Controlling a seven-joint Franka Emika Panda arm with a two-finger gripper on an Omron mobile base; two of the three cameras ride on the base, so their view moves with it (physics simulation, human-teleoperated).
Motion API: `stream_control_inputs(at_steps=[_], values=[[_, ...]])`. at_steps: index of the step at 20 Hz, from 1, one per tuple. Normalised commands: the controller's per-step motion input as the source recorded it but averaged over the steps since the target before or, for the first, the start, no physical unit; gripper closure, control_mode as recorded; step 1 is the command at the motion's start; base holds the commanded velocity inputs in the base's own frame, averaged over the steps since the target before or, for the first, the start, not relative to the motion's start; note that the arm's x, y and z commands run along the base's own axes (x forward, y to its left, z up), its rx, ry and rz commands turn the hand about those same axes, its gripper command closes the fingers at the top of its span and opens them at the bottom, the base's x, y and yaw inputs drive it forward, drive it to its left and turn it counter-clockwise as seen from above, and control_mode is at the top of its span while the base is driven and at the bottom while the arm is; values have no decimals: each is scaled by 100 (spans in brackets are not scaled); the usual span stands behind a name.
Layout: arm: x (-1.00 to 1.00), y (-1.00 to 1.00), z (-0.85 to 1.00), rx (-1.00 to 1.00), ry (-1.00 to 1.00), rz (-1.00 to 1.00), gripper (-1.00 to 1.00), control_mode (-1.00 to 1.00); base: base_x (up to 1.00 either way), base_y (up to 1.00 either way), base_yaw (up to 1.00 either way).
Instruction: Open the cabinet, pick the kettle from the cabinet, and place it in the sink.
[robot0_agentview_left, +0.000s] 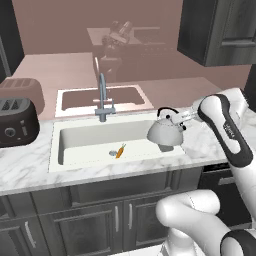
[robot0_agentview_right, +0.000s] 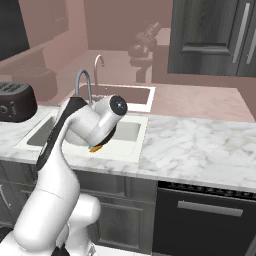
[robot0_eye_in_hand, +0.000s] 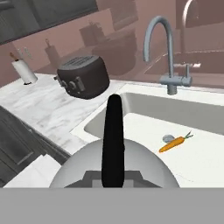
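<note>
The kettle (robot0_agentview_left: 164, 133) is held by its black handle in the closed claw (robot0_agentview_left: 176, 120), apparently over the sink's front rim. Released here, it could be tipped onto the surface (robot0_agentview_left: 30, 170).

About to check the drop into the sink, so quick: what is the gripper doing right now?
Gripper: closed on the kettle by its black loop handle, holding it above the front edge of the sink.

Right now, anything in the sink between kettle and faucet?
Only a carrot on the sink floor, left of the kettle and in front of the faucet, seen in the left base view.
</note>
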Motion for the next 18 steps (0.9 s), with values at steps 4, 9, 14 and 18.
stream_control_inputs(at_steps=[4, 9, 14, 18], values=[[26, 12, -11, -10, -8, 12, 100, -100, 0, 0, 0], [25, 15, -15, -17, -24, 7, 100, -100, 0, 0, 0], [18, 27, -24, -23, -33, 4, 100, -100, 0, 0, 0], [15, 27, -26, -18, -31, 2, 100, -100, 0, 0, 0]])
